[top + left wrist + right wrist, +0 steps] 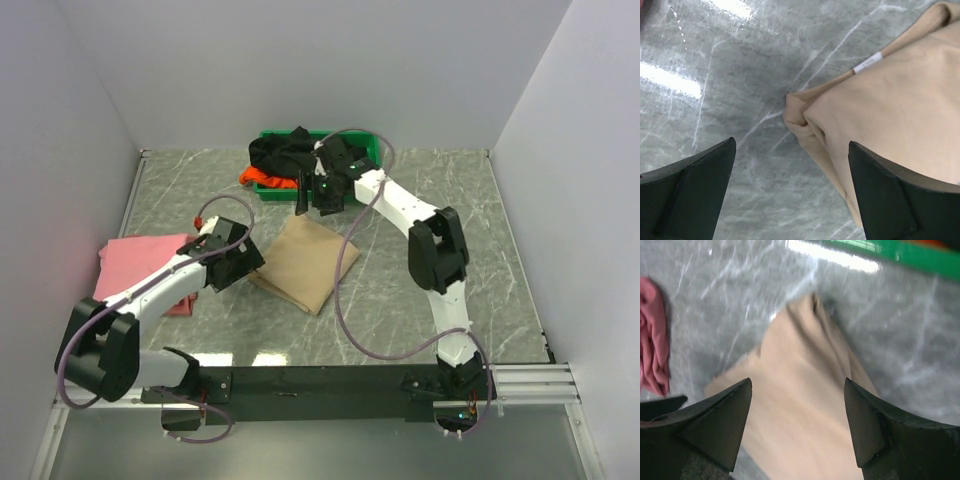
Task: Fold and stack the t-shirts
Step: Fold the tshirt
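Toward the top centre of the overhead view sits a green plastic tray point(372, 150). A crumpled black cotton t-shirt point(282, 155) is heaped in its left part and spills over the rim. A bright orange t-shirt point(260, 178) pokes out beneath the black one at the tray's lower left corner, hanging partly onto the grey marbled table point(450, 210). I can't make out whether the right half of the tray holds anything, as the right arm crosses in front of it.

In the middle of the table lies a beige t-shirt point(305, 265), folded into a rough rectangle. At the left edge a pink t-shirt point(140, 262) lies flat, apart from the beige one.

The left tool point(792, 147) hangs just over the beige shirt's left corner, its fingers spread wide with nothing between them. The right tool point(797, 387) hovers above the beige shirt's upper end, just below the tray, also spread and empty.
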`<move>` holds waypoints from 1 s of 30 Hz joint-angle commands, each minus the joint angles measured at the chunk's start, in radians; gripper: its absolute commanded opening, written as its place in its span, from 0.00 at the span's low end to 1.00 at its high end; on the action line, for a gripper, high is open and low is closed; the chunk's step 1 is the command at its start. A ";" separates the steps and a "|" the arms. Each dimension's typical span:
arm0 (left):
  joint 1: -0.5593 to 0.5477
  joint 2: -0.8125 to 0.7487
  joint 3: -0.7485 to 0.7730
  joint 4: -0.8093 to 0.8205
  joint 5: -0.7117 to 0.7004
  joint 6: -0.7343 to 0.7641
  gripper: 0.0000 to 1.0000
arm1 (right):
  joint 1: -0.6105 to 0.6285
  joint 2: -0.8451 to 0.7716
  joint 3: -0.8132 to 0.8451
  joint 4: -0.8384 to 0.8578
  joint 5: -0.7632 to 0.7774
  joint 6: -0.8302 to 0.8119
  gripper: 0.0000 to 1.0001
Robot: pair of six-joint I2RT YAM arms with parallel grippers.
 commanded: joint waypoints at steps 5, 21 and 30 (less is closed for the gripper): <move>0.000 -0.088 -0.062 0.059 0.100 -0.009 0.99 | -0.005 -0.314 -0.348 0.162 -0.010 -0.056 0.82; -0.001 -0.146 -0.209 0.259 0.329 -0.046 0.99 | 0.000 -0.360 -0.801 0.384 -0.044 0.118 0.85; 0.000 -0.174 -0.180 0.175 0.298 -0.033 0.99 | 0.187 -0.605 -1.188 0.591 -0.016 0.463 0.86</move>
